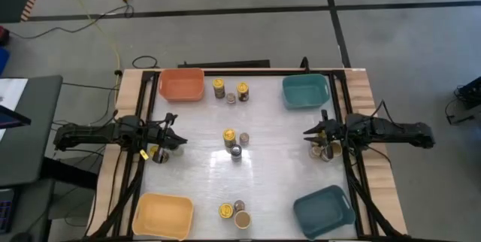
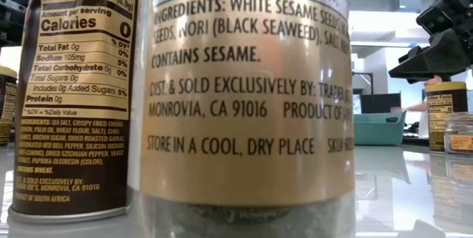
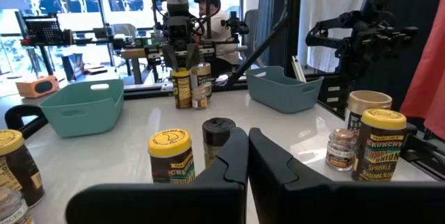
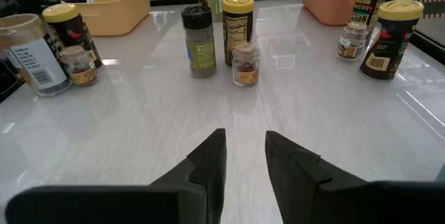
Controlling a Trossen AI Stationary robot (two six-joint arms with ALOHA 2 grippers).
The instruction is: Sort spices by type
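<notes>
At the counter's (image 1: pixel 278 159) left edge, we find the left gripper (image 1: pixel 178 138) with its fingers pressed together, holding nothing, beside a yellow-lidded dark jar (image 1: pixel 158 152). At the right edge, the right gripper (image 1: pixel 310 132) shows a narrow gap between its fingers and grips nothing; three small jars (image 1: pixel 328 150) stand just beside it. We count three further jar clusters: two yellow-lidded dark jars (image 1: pixel 219 87) and a grey-topped one near the orange rectangular plastic bin (image 1: pixel 181 84), a mid-counter group (image 1: pixel 234 143), and a group (image 1: pixel 233 213) beside the yellow rectangular plastic bin (image 1: pixel 162 215).
</notes>
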